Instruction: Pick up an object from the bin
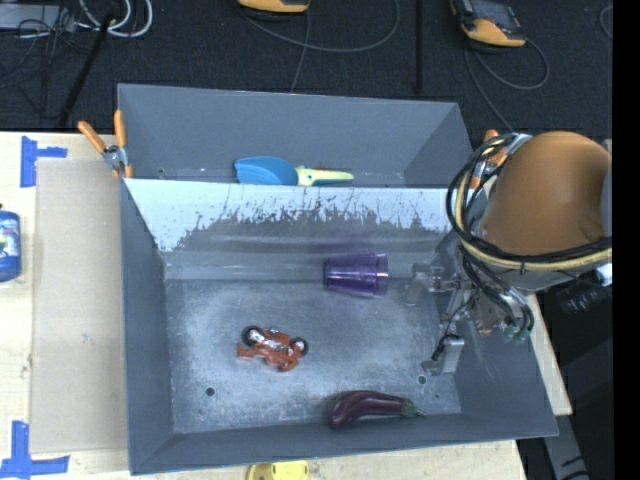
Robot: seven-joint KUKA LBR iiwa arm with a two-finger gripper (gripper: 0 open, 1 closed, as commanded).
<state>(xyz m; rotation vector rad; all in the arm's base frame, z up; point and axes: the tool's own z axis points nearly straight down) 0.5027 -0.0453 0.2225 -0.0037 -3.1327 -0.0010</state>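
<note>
Right now my gripper (437, 366) hangs near the right wall of the bin (500, 393), how open I cannot tell. The purple toy eggplant (368, 408) lies just front-left, lengthwise along the front wall.

Robotics lab, grey metal bin (300, 133), floor cables (130, 13)
</note>
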